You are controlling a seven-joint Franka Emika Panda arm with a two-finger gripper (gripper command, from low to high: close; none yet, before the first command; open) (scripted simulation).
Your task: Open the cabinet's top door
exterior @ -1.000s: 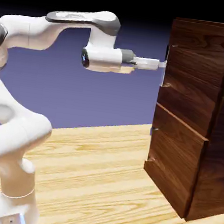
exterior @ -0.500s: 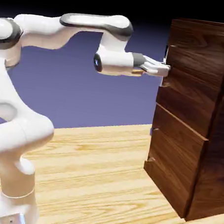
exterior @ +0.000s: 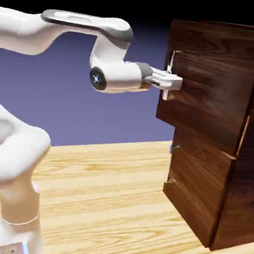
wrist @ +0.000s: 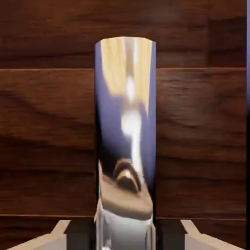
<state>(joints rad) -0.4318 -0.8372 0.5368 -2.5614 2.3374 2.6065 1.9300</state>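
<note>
The cabinet (exterior: 245, 195) of dark walnut-grain wood stands at the exterior view's right. Its top door (exterior: 213, 90) stands out from the cabinet front, with a thin bright gap along its right edge. My gripper (exterior: 172, 82) is shut on the door's silvery vertical bar handle (exterior: 172, 59) at the door's left edge. In the hand view the shiny handle (wrist: 126, 146) runs up the middle between my fingertips (wrist: 52, 240), with the gripper (wrist: 126, 235) closed around it and the door's wood (wrist: 205, 136) behind.
The lower front panel (exterior: 197, 189) of the same wood sits flush below the top door. The light wooden table (exterior: 102, 205) stretches between the robot's base (exterior: 11, 232) and the cabinet.
The gripper went from open to shut on the handle. Since then the hand has drawn back to the left and the top door has come away from the cabinet front.
</note>
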